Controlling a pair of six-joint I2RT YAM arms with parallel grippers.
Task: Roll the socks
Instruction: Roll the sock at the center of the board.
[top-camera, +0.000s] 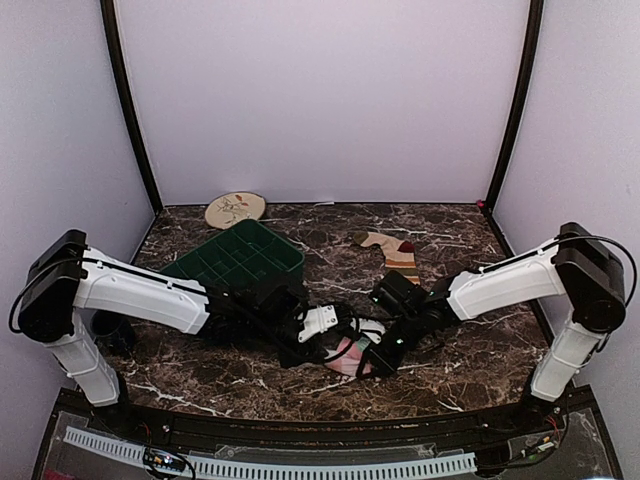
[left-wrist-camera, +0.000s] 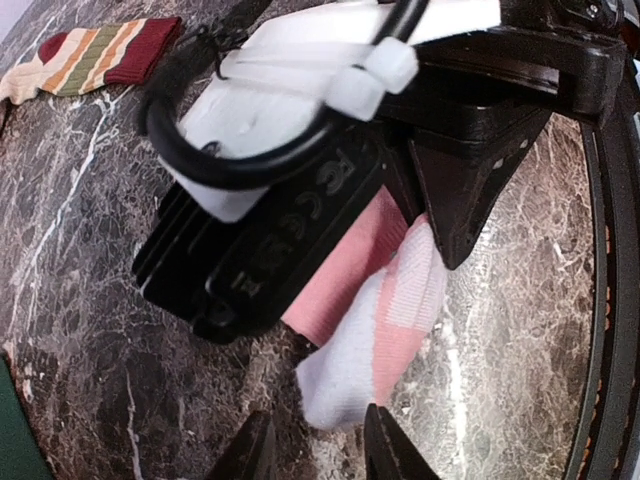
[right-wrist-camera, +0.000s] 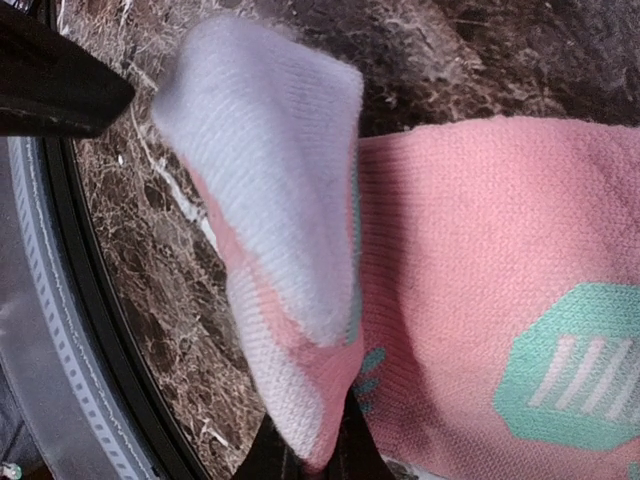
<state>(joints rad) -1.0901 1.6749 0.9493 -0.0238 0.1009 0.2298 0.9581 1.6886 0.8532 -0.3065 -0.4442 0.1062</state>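
The pink sock (top-camera: 347, 360) with mint-green spots lies near the front middle of the marble table, its white toe end folded over (right-wrist-camera: 270, 150). My right gripper (right-wrist-camera: 312, 455) is shut on a fold of this sock at its edge, and it shows from the left wrist as a black body over the pink fabric (left-wrist-camera: 400, 300). My left gripper (left-wrist-camera: 318, 452) stands open, its fingertips either side of the sock's white tip (left-wrist-camera: 335, 385) without clamping it. The tan striped sock (top-camera: 393, 250) lies flat further back, also in the left wrist view (left-wrist-camera: 95, 55).
A green compartment tray (top-camera: 240, 258) stands behind the left arm. A round cream plate (top-camera: 235, 209) lies at the back left by the wall. The table's black front rim (left-wrist-camera: 610, 300) runs close to the pink sock.
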